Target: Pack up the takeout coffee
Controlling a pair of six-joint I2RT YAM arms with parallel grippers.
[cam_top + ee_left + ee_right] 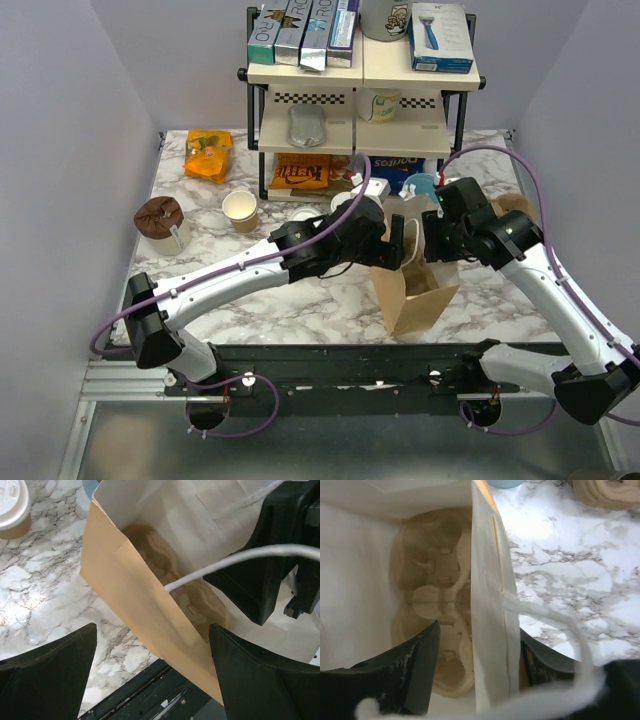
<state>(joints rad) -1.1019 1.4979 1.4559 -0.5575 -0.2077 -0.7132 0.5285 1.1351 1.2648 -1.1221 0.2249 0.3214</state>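
One bag (415,305), 1 lidded coffee (9,507); L claw (152,630) wide open, R claw (479,627) part-open astride bag wall.

The left arm (230,275) and the right arm (560,290) are wearing white shells over their long links and matt black housings at the joints; a thin purple cable (520,160) is looping along each; black blocky bases (160,340) are sitting at their feet; the left pincer (155,675) is showing broad, black, wedge-shaped fingers; the right pincer (477,665) is showing the same, faintly scuffed.
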